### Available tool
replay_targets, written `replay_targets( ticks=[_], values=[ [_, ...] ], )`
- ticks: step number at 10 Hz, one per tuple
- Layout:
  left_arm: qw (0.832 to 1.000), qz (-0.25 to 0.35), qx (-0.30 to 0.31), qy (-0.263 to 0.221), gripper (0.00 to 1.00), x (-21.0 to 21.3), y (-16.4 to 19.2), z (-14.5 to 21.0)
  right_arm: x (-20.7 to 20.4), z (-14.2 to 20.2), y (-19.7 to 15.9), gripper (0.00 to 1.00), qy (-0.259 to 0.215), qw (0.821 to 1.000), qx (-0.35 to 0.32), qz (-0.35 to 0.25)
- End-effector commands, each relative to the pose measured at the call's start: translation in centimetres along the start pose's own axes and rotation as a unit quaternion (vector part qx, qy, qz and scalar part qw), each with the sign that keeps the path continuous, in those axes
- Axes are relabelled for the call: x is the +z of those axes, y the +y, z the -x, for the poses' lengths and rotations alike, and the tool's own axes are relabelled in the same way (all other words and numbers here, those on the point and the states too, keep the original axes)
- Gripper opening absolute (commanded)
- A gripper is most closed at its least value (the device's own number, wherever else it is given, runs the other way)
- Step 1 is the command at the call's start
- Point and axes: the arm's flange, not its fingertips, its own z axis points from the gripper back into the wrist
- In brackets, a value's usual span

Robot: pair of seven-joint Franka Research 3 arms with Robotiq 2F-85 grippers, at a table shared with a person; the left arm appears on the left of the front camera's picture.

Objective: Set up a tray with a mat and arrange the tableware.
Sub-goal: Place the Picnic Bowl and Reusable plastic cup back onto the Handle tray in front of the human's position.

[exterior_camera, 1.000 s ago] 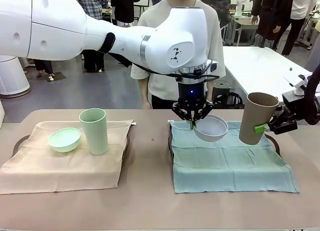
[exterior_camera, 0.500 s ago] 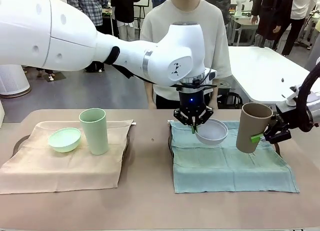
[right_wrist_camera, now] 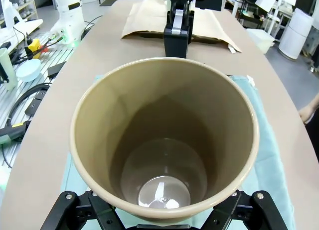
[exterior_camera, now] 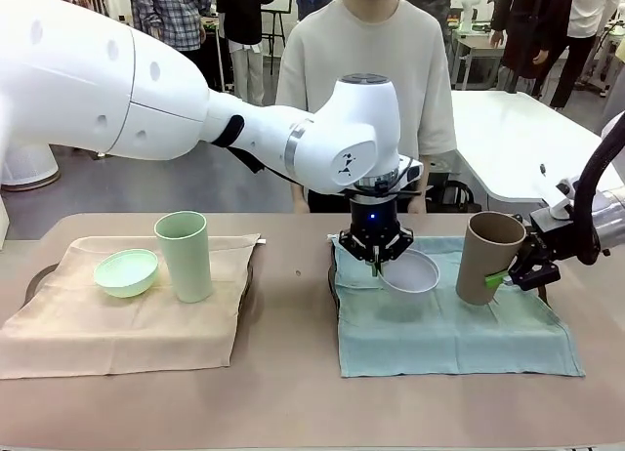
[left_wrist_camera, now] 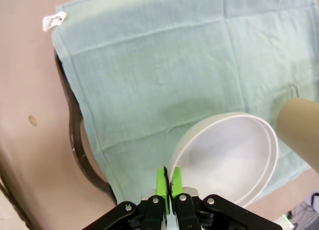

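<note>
My left gripper (exterior_camera: 377, 266) reaches across to the right side and is shut on the rim of the white bowl (exterior_camera: 410, 271), holding it tilted just above the teal mat (exterior_camera: 444, 319). In the left wrist view its green pads (left_wrist_camera: 161, 183) pinch the white bowl's (left_wrist_camera: 229, 160) edge. My right gripper (exterior_camera: 506, 275) is closed around the tan-brown cup (exterior_camera: 484, 258), which leans over the mat's right part; the right wrist view looks straight into the cup (right_wrist_camera: 164, 140). The pale green bowl (exterior_camera: 126, 272) and pale green cup (exterior_camera: 184, 256) stand on the beige mat (exterior_camera: 127, 319) at the left.
Each mat lies on a dark tray (exterior_camera: 332, 280), whose rim (left_wrist_camera: 75, 140) shows at the mat's edge. A person (exterior_camera: 366, 90) stands at the far side of the table. The brown tabletop (exterior_camera: 293, 373) lies bare between and in front of the mats.
Both grippers have come down toward the teal mat. The white bowl sank and shifted slightly; the tan-brown cup moved left and lower.
</note>
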Motion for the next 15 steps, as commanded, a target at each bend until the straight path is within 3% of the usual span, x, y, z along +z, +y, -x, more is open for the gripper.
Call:
replay_targets(
  ticks=[1, 10, 11, 12, 13, 14, 15],
  values=[
    [1.000, -0.015, -0.012, -0.012, 0.04, 0.0, -0.2, -0.3, -0.6, 1.2, -1.1, 0.84, -0.013, 1.000, 0.005, 0.005],
    [1.000, -0.001, 0.001, 0.029, 0.04, -2.4, 0.2, -1.2, -0.9, 2.6, -1.5, 0.84, -0.002, 1.000, -0.020, 0.008],
    [1.000, 0.004, 0.004, 0.028, 0.64, -2.1, 0.1, -1.1, -0.8, 2.6, -1.5, 1.00, 0.000, 1.000, -0.019, 0.008],
    [1.000, 0.005, 0.007, 0.025, 0.64, -1.6, 0.3, -0.9, -0.4, 2.1, -1.2, 1.00, 0.008, 1.000, -0.024, 0.013],
    [1.000, 0.006, 0.011, 0.025, 0.84, -1.0, 0.5, -0.7, 0.1, 1.6, -0.9, 1.00, 0.033, 0.999, -0.036, 0.012],
    [1.000, 0.010, 0.011, 0.023, 0.27, -0.2, 0.6, -0.5, 0.9, 1.2, -0.8, 1.00, 0.073, 0.996, -0.048, 0.005],
    [1.000, 0.011, 0.009, 0.017, 1.00, 0.7, 0.8, -0.1, 2.0, 1.1, -0.8, 1.00, 0.105, 0.992, -0.064, 0.003]
  ],
)
